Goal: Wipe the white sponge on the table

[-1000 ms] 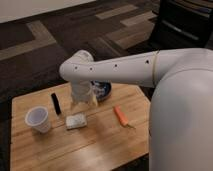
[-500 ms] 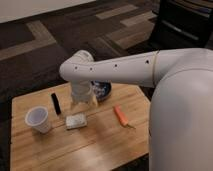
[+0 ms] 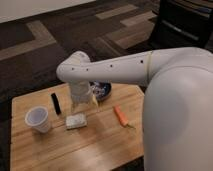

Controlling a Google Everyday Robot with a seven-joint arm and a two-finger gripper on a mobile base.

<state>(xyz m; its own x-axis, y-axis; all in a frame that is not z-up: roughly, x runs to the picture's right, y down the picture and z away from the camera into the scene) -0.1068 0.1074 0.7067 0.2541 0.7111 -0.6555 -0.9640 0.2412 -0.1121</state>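
Tan wood worktop (image 3: 100, 145) carries the sponge (image 3: 76, 121) near its middle, between the cup (image 3: 38, 119) and the carrot (image 3: 120, 115). The hand (image 3: 83, 104) hangs just above the sponge; its jaws are part open. Nothing on the worktop has shifted since half a second ago.

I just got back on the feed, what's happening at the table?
The robot's arm reaches over the table, with the gripper pointing down just behind the white sponge. The sponge lies flat on the wood and does not look picked up yet. Nearby are a plastic cup, a black marker, a carrot and a dark bowl.
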